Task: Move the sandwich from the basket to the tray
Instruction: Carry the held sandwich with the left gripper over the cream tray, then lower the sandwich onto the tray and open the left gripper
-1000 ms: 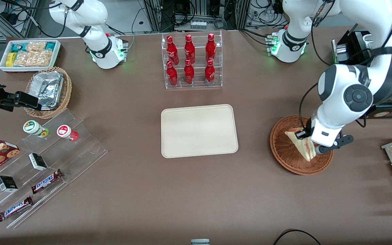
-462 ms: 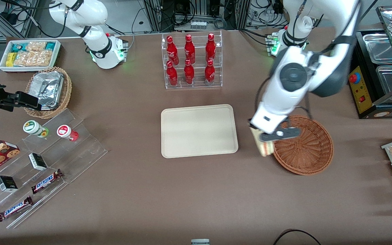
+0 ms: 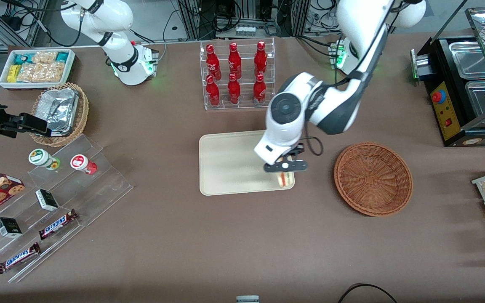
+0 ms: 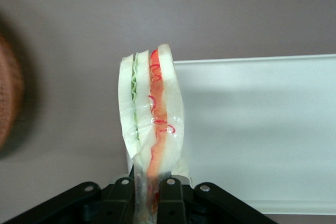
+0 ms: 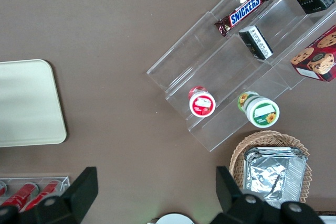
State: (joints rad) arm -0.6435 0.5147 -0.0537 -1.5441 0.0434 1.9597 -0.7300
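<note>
Pincer (image 3: 285, 171) carried sandwich (image 3: 283, 179) from basket (image 3: 373, 179) over tray (image 3: 234, 162).

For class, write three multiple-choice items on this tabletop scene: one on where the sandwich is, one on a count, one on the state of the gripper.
1. Where is the sandwich?
A. Lying in the basket
B. Over a corner of the tray, held by the gripper
C. On the bottle rack

2. How many red bottles stand in the clear rack?
A. Four
B. Six
C. Eight

3. What is the gripper doing?
A. Shut on the sandwich
B. Open over the bare table
C. Shut on a chocolate bar

Answers:
1. B, the front view shows the sandwich under the gripper at the corner of the tray nearest the basket, which holds nothing.
2. B, two rows of three bottles are visible.
3. A, the wrist view shows the wrapped wedge pinched between the fingers.
</note>
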